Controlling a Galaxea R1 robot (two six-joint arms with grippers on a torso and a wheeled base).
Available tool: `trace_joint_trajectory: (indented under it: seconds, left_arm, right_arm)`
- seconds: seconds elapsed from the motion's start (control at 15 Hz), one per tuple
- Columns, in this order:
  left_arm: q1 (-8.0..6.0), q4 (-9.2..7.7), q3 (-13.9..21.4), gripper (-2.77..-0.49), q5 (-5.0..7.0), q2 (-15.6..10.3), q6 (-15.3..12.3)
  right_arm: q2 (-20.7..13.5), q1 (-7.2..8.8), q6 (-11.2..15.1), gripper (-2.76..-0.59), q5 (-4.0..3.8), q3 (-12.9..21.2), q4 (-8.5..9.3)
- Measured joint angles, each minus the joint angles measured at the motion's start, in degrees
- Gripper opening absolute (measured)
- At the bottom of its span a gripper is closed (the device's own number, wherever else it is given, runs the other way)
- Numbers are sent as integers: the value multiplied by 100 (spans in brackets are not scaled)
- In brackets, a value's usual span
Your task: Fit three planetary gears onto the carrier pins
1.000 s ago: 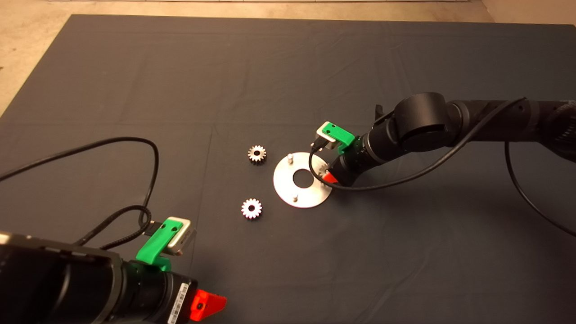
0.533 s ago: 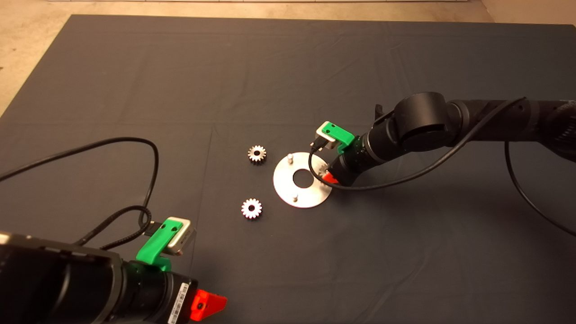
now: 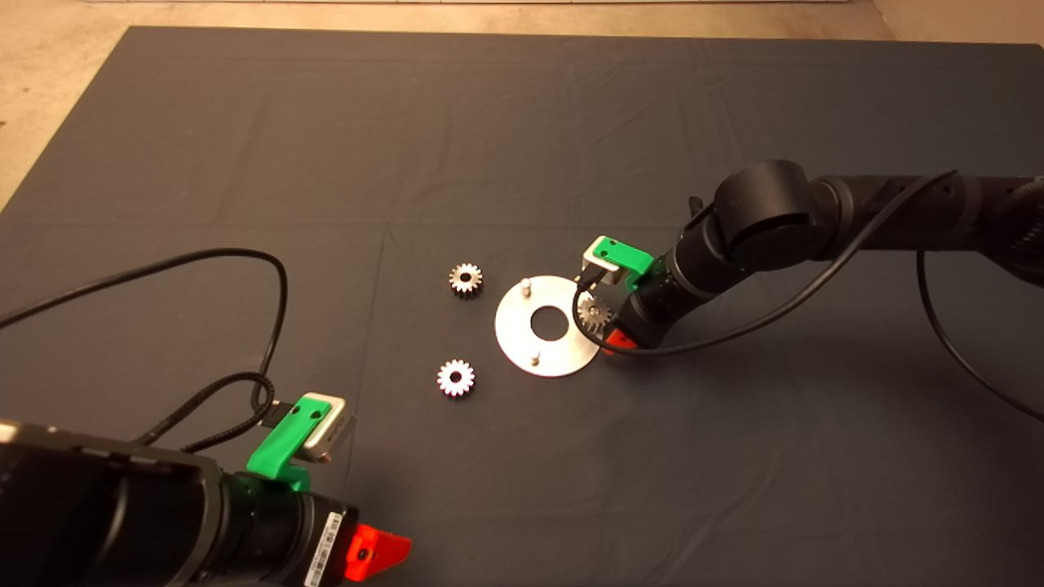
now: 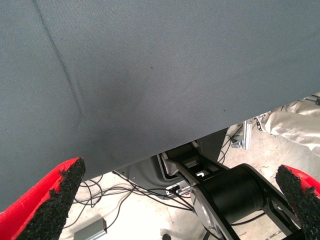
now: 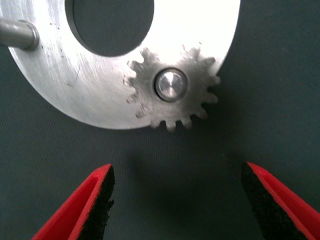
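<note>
One planetary gear (image 5: 172,92) is sitting flat on the metal disc (image 3: 522,350) near the centre of the head view, its bore threaded over a carrier pin (image 5: 170,83) whose round top is showing through the hole, so this gear looks installed and its teeth are hanging slightly past the disc's rim. The right claw (image 5: 175,205) is hovering just off that rim, at the disc's right edge in the head view, with its red fingers (image 5: 97,205) spread wide apart and gripping nothing; the gap between the pads is wider than the gear, which fits a part set down and let go. The other two gears are lying loose on the dark surface (image 3: 245,122) to the left of the disc, one (image 3: 466,280) beside its upper left edge and one (image 3: 456,378) off its lower left, each near a bare pin (image 3: 527,285) and (image 3: 534,357), probably laid out so they are easy to reach. Two thirds of the work therefore appears to remain. The right arm is reaching in from the right edge of the frame, elbow raised and wrist angled down towards the disc. The left claw (image 3: 375,554) is waiting at the lower left corner, its fingers wide apart and empty, its wrist camera looking over the mat's edge at cables and the robot's base.
</note>
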Motion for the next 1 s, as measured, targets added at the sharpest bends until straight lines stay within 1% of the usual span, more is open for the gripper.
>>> trace_joint_trajectory:
  seconds: [0.07,0.13,0.2,0.27,0.33,0.4,0.47,0.53,0.6,0.67,0.73,0.8,0.87,0.93,1.0]
  left_arm:
    - [0,0,0,-50,2,0,0]
    - [0,0,0,-50,2,0,0]
    - [-2,0,0,-50,3,0,0]
    - [-2,0,0,-50,5,1,0]
    - [-2,0,0,-50,5,0,0]
    - [-1,0,0,-50,6,-5,2]
    - [-2,2,0,-50,22,-13,0]
    - [-2,0,0,-50,41,-16,2]
    - [-14,0,0,-50,45,-13,2]
    - [-37,2,0,-50,48,-13,7]
    - [-50,2,0,-50,52,-7,11]
    - [-50,4,0,-50,66,6,33]
    - [-51,2,0,-50,110,9,49]
    - [-55,2,-2,-50,247,21,57]
    - [-83,0,-2,-50,419,65,74]
  right_arm:
    - [0,119,-20,-146,-199,0,156]
    - [-2,211,-22,-146,-373,2,259]
    - [-2,306,-30,-137,-557,7,333]
    - [-9,406,-44,-132,-726,27,401]
    - [-37,502,-44,-131,-853,89,454]
    - [-88,576,-44,-121,-980,196,511]
    - [-195,589,-41,-118,-1029,356,537]
    - [-367,572,-33,-118,-1044,582,552]
    - [-642,552,42,-118,-1057,876,567]
    - [-969,548,197,-118,-1086,1169,574]
    - [-1314,550,435,-113,-1131,1483,566]
    - [-1679,545,653,-105,-1129,1863,543]
    - [-2111,545,847,-104,-1108,2297,506]
    - [-2536,549,1021,-104,-1102,2678,473]
    - [-2948,548,1162,-99,-1081,2991,437]
